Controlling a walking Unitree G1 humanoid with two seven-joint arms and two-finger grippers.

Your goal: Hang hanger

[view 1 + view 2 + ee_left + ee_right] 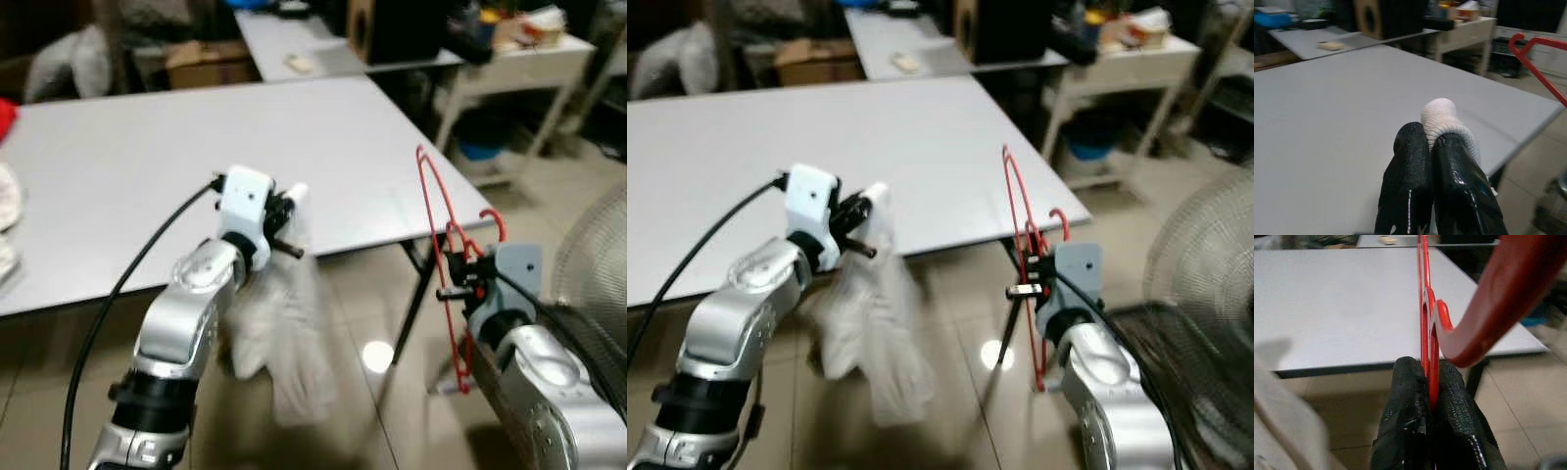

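I'm pinching the red hanger [443,257] near its neck in my right gripper [458,277], fingers pressed onto the wire, holding it upright just off the table [127,176] corner. My left gripper [286,221] is clamping a white cloth [284,338] (drooping toward the floor), probably so I can thread the hanger in before hanging.

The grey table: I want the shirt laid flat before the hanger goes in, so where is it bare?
The grey table is bare across its middle and right, from the left gripper and its white cloth out to the corner beside the red hanger in the right gripper. Its left edge is crowded with red and white things.
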